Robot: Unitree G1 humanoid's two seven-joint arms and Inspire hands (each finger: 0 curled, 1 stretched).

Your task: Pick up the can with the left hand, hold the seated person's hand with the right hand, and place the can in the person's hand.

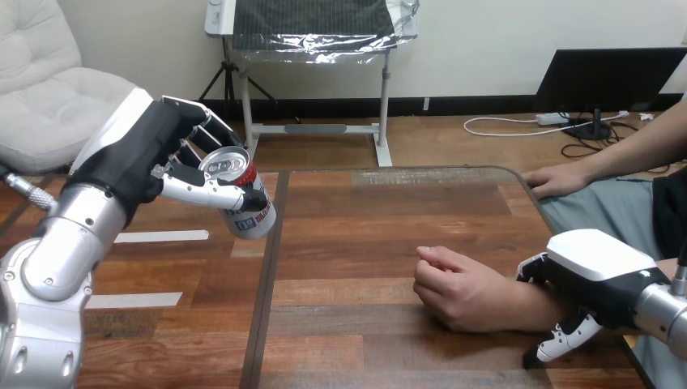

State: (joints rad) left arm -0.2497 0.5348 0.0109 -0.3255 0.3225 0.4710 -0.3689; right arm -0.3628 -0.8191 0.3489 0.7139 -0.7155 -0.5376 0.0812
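Left hand (pixel 154 162): a black body is shown, capped on its back by an angular white shell.
Left fingers (pixel 194 130): black segments are edged in white.
Left thumb (pixel 202 192): silver-white casing is tipped in black.
Left forearm (pixel 61 235): rounded silver segments are joined behind the hand, with small dark screw holes farther back.
Right hand (pixel 603 259): a smooth white shell is set over black.
Right fingers (pixel 559 344): white shells are jointed in black.
Right forearm (pixel 664 312): polished silver is seen behind the hand.

Looks like a lab: wooden table (pixel 389 243), foil-wrapped panel (pixel 312 28) on a stand, monitor (pixel 608 77) and cables (pixel 502 126) on the floor.
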